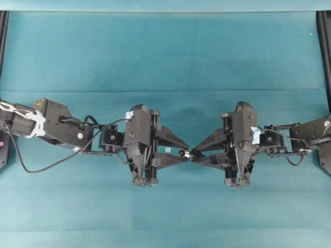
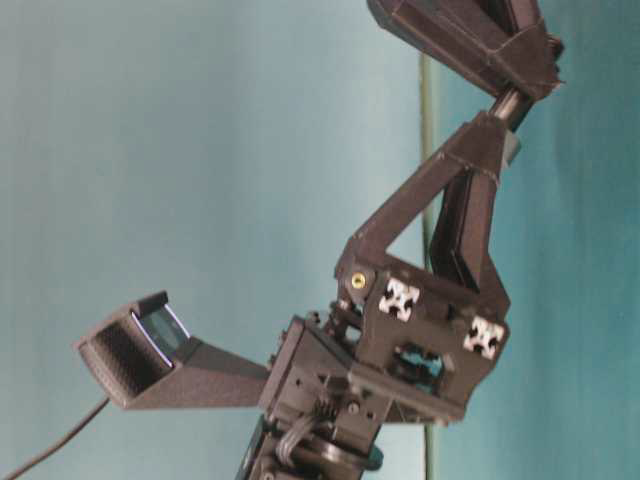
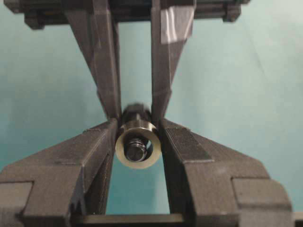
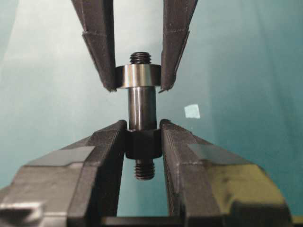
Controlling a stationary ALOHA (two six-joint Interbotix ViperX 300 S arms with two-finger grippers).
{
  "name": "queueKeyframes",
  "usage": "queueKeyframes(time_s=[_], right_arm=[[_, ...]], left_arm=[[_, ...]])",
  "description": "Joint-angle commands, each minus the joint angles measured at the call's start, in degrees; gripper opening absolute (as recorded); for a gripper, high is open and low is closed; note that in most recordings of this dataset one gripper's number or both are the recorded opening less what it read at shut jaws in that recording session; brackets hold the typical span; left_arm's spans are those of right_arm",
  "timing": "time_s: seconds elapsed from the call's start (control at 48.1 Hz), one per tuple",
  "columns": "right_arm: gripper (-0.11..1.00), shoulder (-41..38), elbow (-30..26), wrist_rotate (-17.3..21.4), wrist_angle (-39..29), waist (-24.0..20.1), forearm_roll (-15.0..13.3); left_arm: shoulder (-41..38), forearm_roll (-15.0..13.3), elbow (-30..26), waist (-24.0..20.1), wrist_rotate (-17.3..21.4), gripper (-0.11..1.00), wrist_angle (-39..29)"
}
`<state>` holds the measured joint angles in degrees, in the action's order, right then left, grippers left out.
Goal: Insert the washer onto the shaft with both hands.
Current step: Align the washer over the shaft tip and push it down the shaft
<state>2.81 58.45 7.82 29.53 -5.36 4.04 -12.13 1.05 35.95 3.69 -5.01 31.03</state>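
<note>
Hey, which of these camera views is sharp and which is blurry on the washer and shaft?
Right wrist view: sharp on the washer and shaft, threads readable. Left wrist view: washer rim fairly clear, the fingers behind it soft. Overhead view: both parts too small to resolve. Table-level view: grainy, shaft partly visible.

1. No words, brand names, numbers or signs can be read in any of the four views.
2. The pale tape scraps on the grippers, such as the tape strip (image 3: 176,22) in the left wrist view, carry no writing.
3. The small pale tape square (image 4: 192,111) on the teal surface in the right wrist view is blank.
4. The white and black patterned squares (image 2: 401,298) on the gripper frame in the table-level view are patterns, not letters.
</note>
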Motion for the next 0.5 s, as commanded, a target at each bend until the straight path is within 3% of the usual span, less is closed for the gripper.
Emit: queueKeyframes(time_s=[0.0,0.478], right_arm=[[0.00,0.4,-1.2,0.4,1.4,0.2,0.1],[0.00,0.4,-1.2,0.5,1.8,0.2,0.0]], left_arm=[[-0.3,0.0,-1.1,0.3,-0.1,0.37,0.3],[-0.3,0.1,-1.2,0.5,-0.1,0.37,-1.5]])
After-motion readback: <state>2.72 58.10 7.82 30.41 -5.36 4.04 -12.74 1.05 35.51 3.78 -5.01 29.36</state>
